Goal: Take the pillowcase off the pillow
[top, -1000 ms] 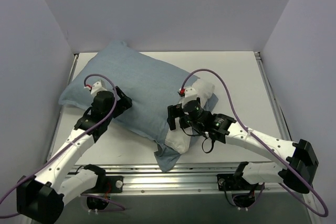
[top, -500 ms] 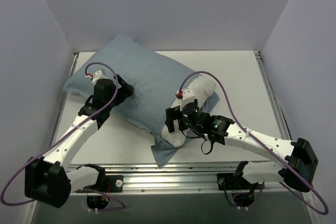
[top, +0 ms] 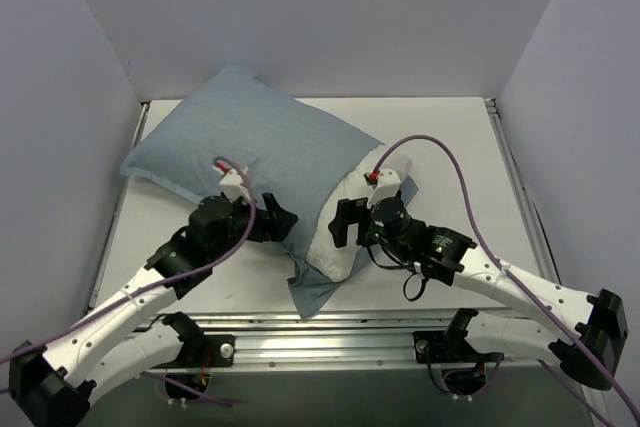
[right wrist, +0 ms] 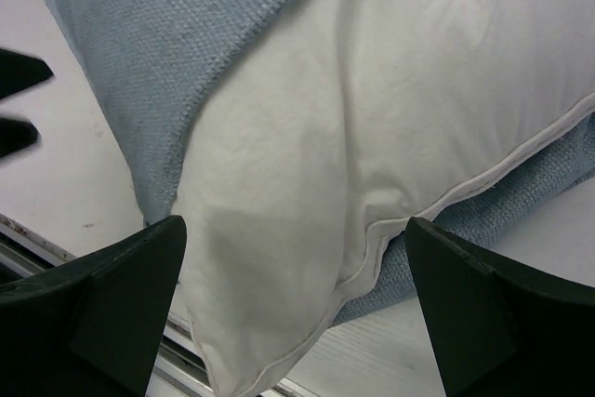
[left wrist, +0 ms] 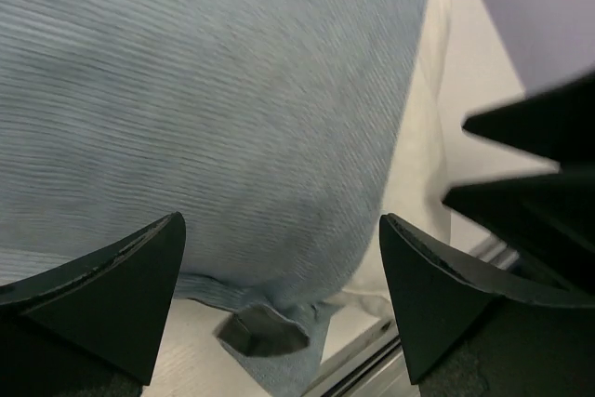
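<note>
The pillowcase (top: pixel 250 142), light denim-blue side up, covers most of the pillow and lies across the back left of the table. The white pillow (top: pixel 335 247) sticks out of its open end at the front middle. My left gripper (top: pixel 283 222) is open at the case's front edge near that end; the left wrist view shows the pillowcase (left wrist: pixel 214 90) ahead of the open left gripper (left wrist: pixel 279 230), with a folded corner below. My right gripper (top: pixel 347 224) is open over the bare pillow end; the pillow (right wrist: pixel 372 90) fills the right wrist view between the open fingers (right wrist: pixel 296 230), with the pillowcase (right wrist: pixel 139 34) beside it.
The white table (top: pixel 450 137) is walled on the left, back and right. A metal rail (top: pixel 330 332) runs along the front edge, just below the pillow's corner. The two grippers are close together, and the right one shows in the left wrist view (left wrist: pixel 539 183).
My left arm has swung from the pillow's left side to the case's front edge near the open end. My right gripper has shifted a little right and back. More white pillow shows.
</note>
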You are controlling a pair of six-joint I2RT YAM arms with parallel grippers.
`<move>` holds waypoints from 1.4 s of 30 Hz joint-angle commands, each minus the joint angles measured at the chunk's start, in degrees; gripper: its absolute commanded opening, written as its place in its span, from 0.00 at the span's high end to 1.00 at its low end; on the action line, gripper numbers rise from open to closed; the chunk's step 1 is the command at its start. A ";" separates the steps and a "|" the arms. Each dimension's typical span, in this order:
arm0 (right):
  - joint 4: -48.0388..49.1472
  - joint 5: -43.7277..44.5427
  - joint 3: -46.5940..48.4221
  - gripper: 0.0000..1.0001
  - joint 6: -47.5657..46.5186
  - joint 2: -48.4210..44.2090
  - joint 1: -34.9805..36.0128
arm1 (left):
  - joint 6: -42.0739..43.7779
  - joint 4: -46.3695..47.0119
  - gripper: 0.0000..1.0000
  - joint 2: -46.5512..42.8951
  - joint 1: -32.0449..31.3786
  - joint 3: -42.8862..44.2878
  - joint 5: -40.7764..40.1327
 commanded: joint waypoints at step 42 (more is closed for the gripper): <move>11.64 -15.02 -0.43 1.00 -2.27 -2.14 -7.66 | 4.66 -3.40 0.67 15.12 -17.28 2.76 -44.59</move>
